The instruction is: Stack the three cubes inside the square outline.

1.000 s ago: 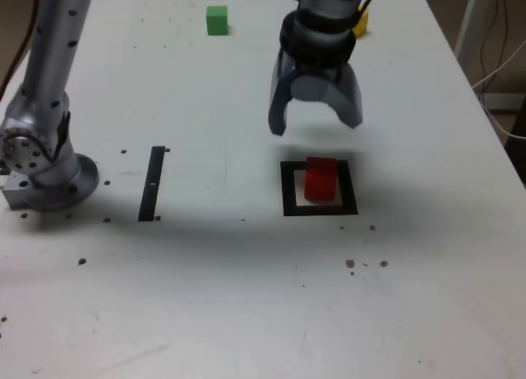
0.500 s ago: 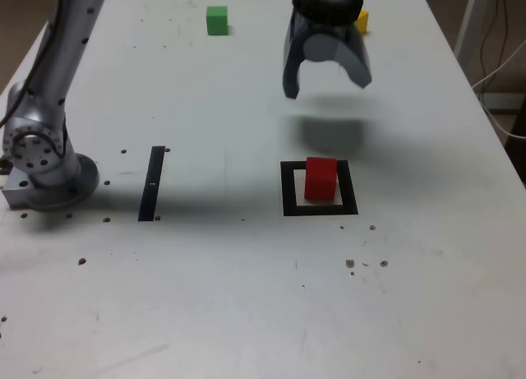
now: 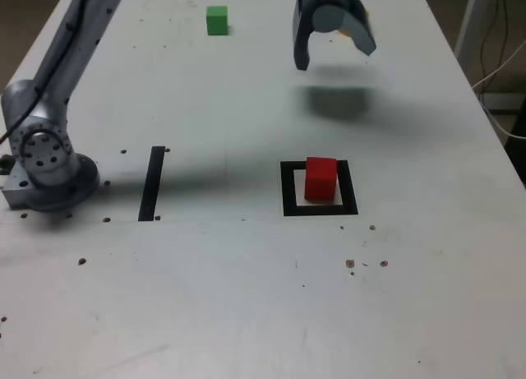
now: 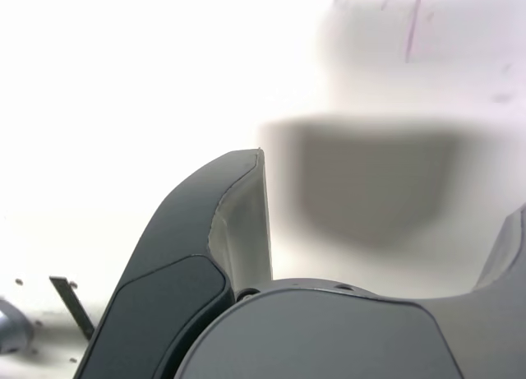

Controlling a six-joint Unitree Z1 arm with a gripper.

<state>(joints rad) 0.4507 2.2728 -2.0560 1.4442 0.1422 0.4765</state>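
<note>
Squarely upright red cube (image 3: 320, 178), outline-aligned

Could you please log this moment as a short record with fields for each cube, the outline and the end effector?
red cube: resting inside the square outline, nothing stacked on it
green cube: far side of the table, alone
yellow cube: mostly hidden behind the end effector, only a sliver shows
end effector: open, empty, raised above the table near the yellow cube
black strip: toward the exterior view's left of the outline
</note>
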